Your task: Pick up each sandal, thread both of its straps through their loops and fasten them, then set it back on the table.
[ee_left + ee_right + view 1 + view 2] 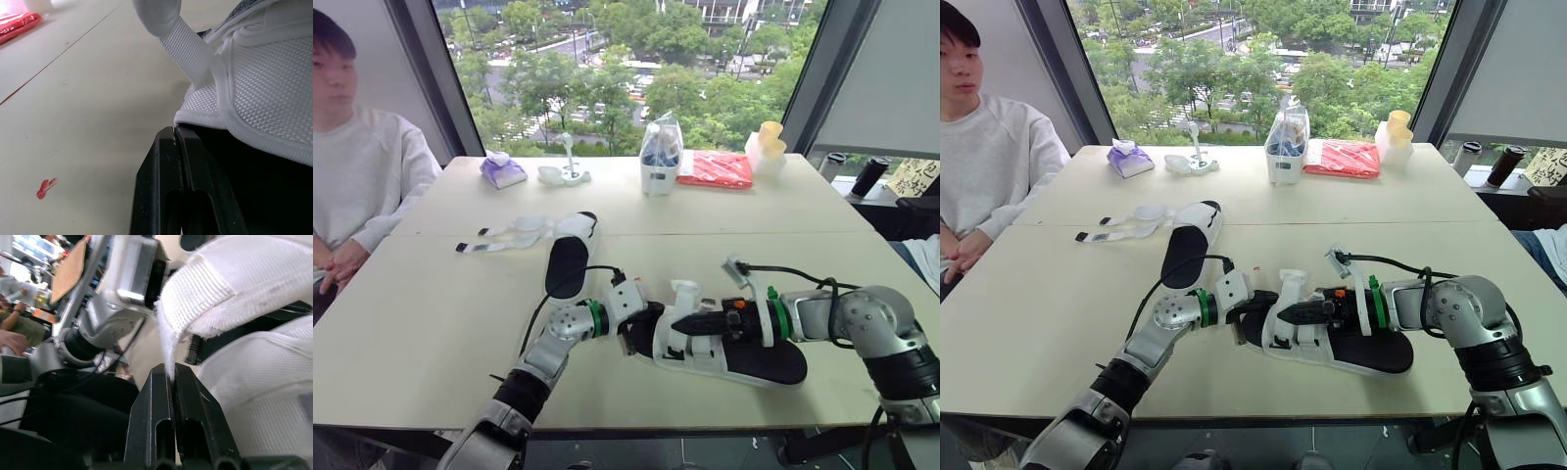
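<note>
Two sandals lie on the table [421, 323]: the near sandal [773, 362] in the lower centre of the frame, between both arms, and the far sandal [570, 259] left of centre, its loose straps [504, 238] splayed flat. The left gripper [636, 333] has its fingers pressed together against the near sandal's rim, nothing visibly between them. The right gripper [685, 323] has its fingers closed narrowly on the edge of a white strap [195, 289]. That hold looks thin; a hard pull could let the strap slip free, or drag the unpinned sandal across the table.
</note>
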Tool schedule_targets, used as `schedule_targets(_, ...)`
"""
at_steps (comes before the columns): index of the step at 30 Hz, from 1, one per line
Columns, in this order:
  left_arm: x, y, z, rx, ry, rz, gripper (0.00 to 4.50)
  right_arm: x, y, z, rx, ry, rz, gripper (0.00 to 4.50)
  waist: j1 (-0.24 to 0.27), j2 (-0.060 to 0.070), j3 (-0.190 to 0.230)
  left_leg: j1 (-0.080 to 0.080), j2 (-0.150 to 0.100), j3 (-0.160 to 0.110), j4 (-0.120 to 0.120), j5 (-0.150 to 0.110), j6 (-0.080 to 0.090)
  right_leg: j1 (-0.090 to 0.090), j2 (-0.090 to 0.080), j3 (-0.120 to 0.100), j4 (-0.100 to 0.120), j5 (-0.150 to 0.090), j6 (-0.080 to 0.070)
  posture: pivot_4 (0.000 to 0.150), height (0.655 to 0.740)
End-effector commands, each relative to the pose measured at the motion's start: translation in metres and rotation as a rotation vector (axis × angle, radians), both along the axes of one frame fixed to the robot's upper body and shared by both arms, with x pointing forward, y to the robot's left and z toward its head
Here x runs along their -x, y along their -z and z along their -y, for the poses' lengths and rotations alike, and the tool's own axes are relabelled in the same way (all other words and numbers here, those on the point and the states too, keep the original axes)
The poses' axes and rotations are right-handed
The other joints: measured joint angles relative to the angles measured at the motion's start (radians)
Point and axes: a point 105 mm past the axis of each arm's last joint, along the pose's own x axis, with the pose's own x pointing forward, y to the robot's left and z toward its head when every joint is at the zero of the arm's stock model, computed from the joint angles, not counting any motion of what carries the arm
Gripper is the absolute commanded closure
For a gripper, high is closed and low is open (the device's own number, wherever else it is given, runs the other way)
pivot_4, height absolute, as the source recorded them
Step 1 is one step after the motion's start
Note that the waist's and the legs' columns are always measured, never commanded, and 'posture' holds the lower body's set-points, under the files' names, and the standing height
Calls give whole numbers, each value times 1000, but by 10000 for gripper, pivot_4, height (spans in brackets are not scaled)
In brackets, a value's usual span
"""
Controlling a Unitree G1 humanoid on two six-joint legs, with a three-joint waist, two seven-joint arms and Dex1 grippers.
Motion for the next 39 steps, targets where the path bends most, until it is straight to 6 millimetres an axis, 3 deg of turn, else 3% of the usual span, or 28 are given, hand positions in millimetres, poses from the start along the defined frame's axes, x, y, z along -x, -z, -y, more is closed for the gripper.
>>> schedule_targets(1, 8, 42, -13, -113, -33, -133, 45000, 2, 7, -3, 29, -24, 22, 44281, 0, 0, 0, 0, 0, 0, 0, 0, 0, 0, 0, 0, 0, 0, 0, 1500, 7400)
schedule_targets(10, 8, 42, -13, -112, -33, -136, 45000, -3, 17, -2, 179, -119, 176, 44281, -1, 1, -1, 0, 0, 0, 0, 0, 0, 0, 0, 0, 0, 0, 0, 1500, 7400)
schedule_targets(23, 10, 43, -9, -103, -31, -144, 45000, -19, -13, 6, 165, -207, 255, 44281, -1, 1, 0, 1, 0, 1, 0, 0, 0, 0, 0, 0, 0, 0, 0, 1500, 7400)
schedule_targets(27, 10, 44, -9, -101, -34, -145, 45000, -12, -25, 5, 142, -262, 260, 44281, 1, 1, 0, 0, 0, 0, 0, 0, 0, 0, 0, 0, 0, 0, 0, 1500, 7400)
schedule_targets(39, 12, 46, -9, -94, -43, -154, 45000, -3, -23, -3, 162, -366, 246, 44281, 0, 1, 0, -1, 0, 0, 0, 0, 0, -1, 0, 0, 0, 0, 1, 1500, 7400)
